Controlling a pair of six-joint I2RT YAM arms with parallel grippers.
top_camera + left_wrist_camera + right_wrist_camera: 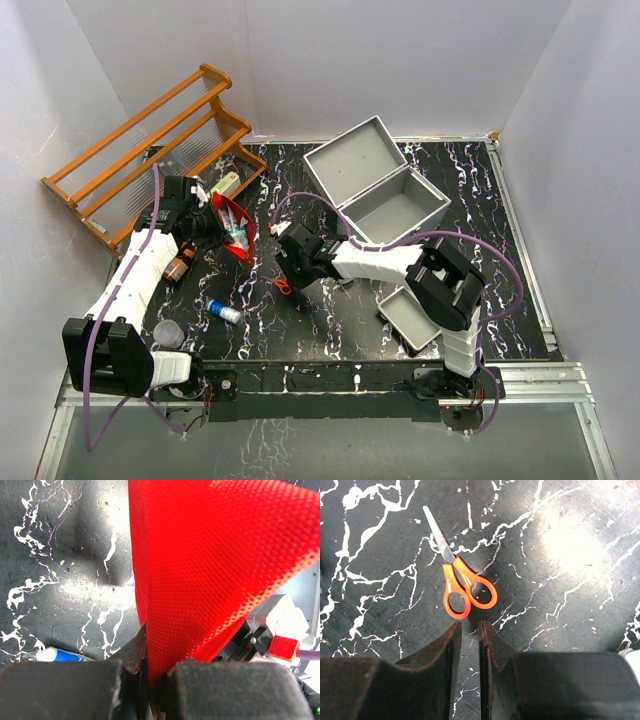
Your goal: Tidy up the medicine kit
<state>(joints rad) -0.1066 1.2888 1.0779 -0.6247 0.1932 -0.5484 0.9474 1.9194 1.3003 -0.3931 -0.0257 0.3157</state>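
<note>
The medicine kit [385,205] is a light-grey metal case standing open at the back of the table, its lid [348,160] tipped back to the left. My left gripper [213,225] is shut on a red mesh pouch [233,230] and holds it up. In the left wrist view the pouch [215,565] fills the middle and upper right of the frame, pinched in my left gripper [152,672]. Small orange scissors [462,587] lie flat on the table just ahead of my right gripper [470,630]. Its jaws stand a narrow gap apart with nothing between them. From above, the scissors [284,287] sit under my right gripper [290,272].
An orange-brown wooden rack [150,150] stands at the back left. A grey tray [410,318] lies by the right arm. A blue-and-white tube [224,312], a brown bottle [180,266] and a grey cap [168,332] lie by the left arm.
</note>
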